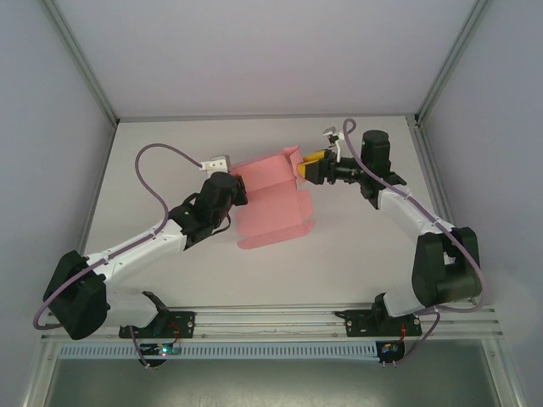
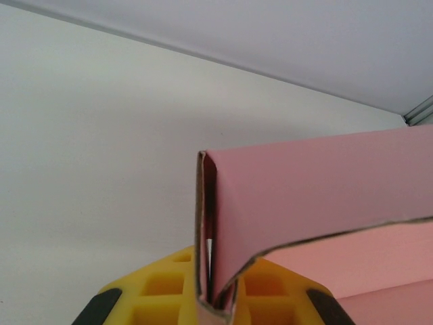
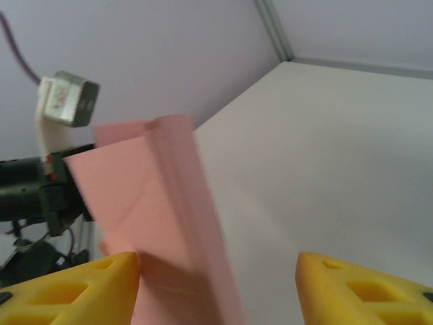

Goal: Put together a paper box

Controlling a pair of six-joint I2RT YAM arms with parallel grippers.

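White counter (image 1: 356,246) inside a pale-walled booth, aluminium posts (image 1: 81,64) up the corners. Along the near edge, a metal rail (image 1: 271,318) with both arm bases bolted on.

From the near-left corner, left arm (image 1: 136,246) slanting toward the middle, purple cable (image 1: 140,165) looping beside it. Left tool (image 1: 236,190) clenched on the box (image 1: 271,203). From the left wrist, a folded pink edge pinched in the narrow slot between the yellow left fingers (image 2: 159,298), one panel running off to the right above them.

Box around the middle of the counter, a little toward the far edge: a pink creased sheet, partly folded, flaps raised at its far-right end. Near edge resting on the counter or lifted: cannot tell.

From the near-right corner, right arm (image 1: 416,220) rising along the right edge, then bending back left. Right tool (image 1: 307,167) released, at the box's far-right flap. From the right wrist, yellow right fingers (image 3: 74,291) spread wide, with upright pink card between them, touching the one at picture-left and well apart from the other. Beyond the card in that view, the left arm's white camera block (image 3: 64,101).

Farthest back, the plain wall (image 1: 254,51).
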